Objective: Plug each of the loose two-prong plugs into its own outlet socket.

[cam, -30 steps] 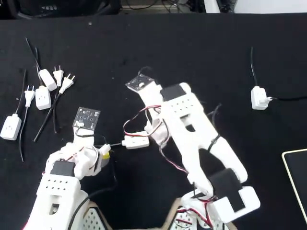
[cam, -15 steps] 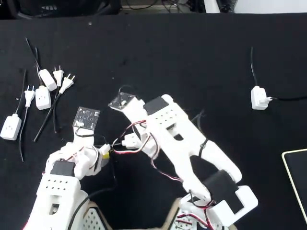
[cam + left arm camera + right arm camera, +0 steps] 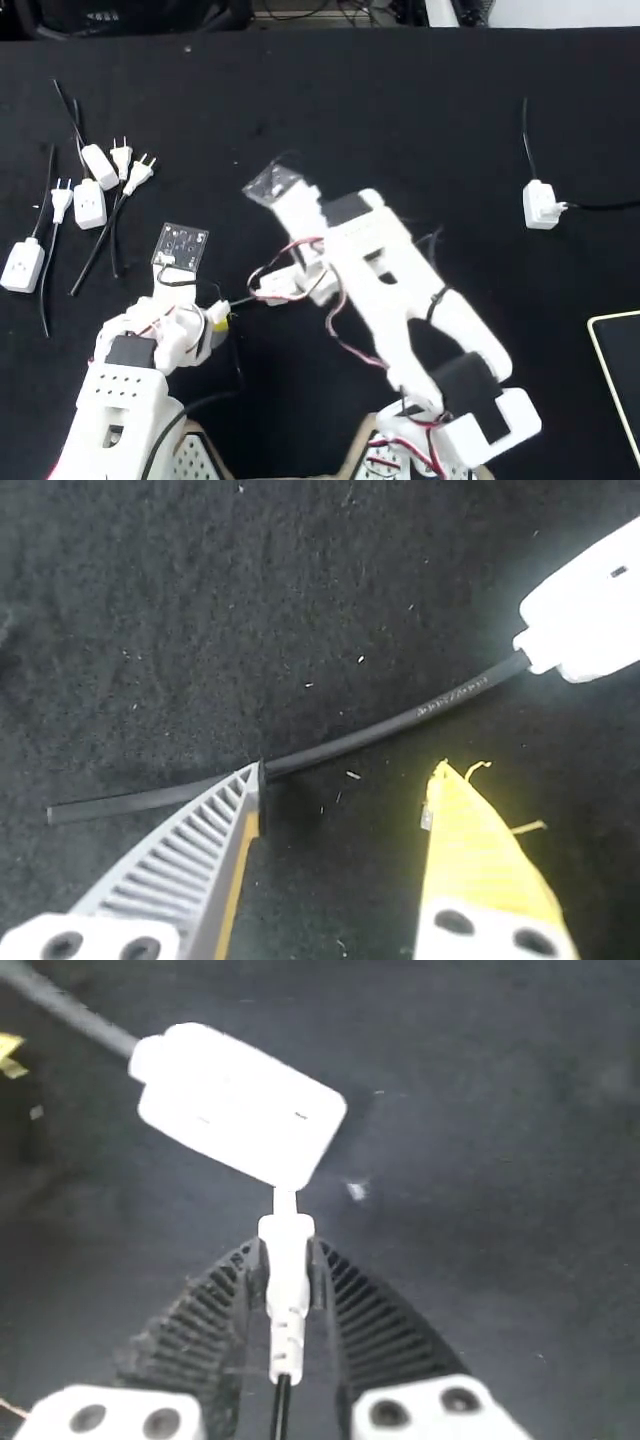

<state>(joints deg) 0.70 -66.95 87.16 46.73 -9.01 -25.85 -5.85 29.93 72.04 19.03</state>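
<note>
1. Black counter (image 3: 420,100): right fingers (image 3: 220,1320) pinch a white two-prong plug (image 3: 286,1250), its prongs only at a corner of the white block socket (image 3: 240,1105).
2. Socket just shifted with that arm, but they are not joined.
3. Left fingers (image 3: 480,860) stand spread by its black cord (image 3: 400,725).

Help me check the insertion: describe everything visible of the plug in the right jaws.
The plug is small, white, plastic-looking, with a thin black cord trailing back. The right gripper holds its body, jaws shut on both sides. Its tip meets one end of the white socket; prongs cannot be made out.
</note>
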